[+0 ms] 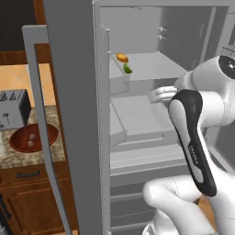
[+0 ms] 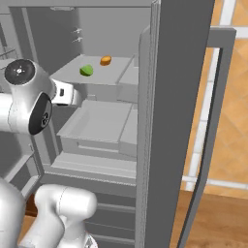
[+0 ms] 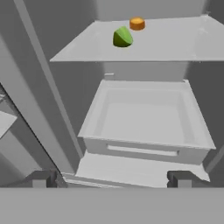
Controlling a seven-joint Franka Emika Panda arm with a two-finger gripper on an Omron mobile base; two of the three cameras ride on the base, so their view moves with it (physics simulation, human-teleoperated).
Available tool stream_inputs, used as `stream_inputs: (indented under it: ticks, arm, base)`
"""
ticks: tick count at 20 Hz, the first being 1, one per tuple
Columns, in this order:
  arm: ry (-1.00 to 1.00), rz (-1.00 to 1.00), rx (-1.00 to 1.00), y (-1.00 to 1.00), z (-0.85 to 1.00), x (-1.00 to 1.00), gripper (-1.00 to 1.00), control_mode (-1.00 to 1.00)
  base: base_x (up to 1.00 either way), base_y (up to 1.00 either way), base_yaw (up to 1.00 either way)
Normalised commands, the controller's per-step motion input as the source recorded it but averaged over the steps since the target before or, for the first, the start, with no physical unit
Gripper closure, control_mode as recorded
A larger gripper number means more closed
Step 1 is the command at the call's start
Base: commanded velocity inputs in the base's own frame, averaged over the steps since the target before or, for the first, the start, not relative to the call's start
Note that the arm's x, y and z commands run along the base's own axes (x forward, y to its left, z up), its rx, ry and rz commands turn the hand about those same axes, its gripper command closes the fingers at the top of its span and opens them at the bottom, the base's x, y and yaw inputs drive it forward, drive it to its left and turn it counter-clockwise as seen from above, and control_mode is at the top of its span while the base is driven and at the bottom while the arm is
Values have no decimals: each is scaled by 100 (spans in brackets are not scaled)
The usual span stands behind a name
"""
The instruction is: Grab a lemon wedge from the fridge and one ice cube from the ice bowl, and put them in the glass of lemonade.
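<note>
Green lemon wedge (image 3: 122, 37) near shelf (image 3: 183, 43) front edge

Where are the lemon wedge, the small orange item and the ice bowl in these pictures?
lemon wedge (image 3: 122, 37): hand view, middle of its green face.
small orange item (image 3: 137, 23): hand view, its top.
ice bowl (image 1: 47, 137): left base view, its reddish-brown right rim.

Small yellowish-green lemon wedge (image 3: 122, 37) on a flat grey shelf (image 3: 175, 46) inside the open steel fridge (image 1: 75, 114), small round orange item (image 3: 137, 23) just behind it, shallow grey drawer (image 3: 144, 118) below the shelf
</note>
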Motion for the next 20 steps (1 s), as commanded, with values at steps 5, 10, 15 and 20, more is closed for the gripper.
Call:
stream_inputs:
  ticks: [5,10,15,20]
  arm:
    - [0,0,0,4,5,59,-100,-100]
    - [0,0,0,9,17,59,-100,-100]
    - [-3,0,0,23,16,60,-100,-100]
    - [0,0,0,10,0,63,-100,-100]
  base:
    - [0,0,0]
    - [0,0,0]
    - [0,0,0]
    - [0,0,0]
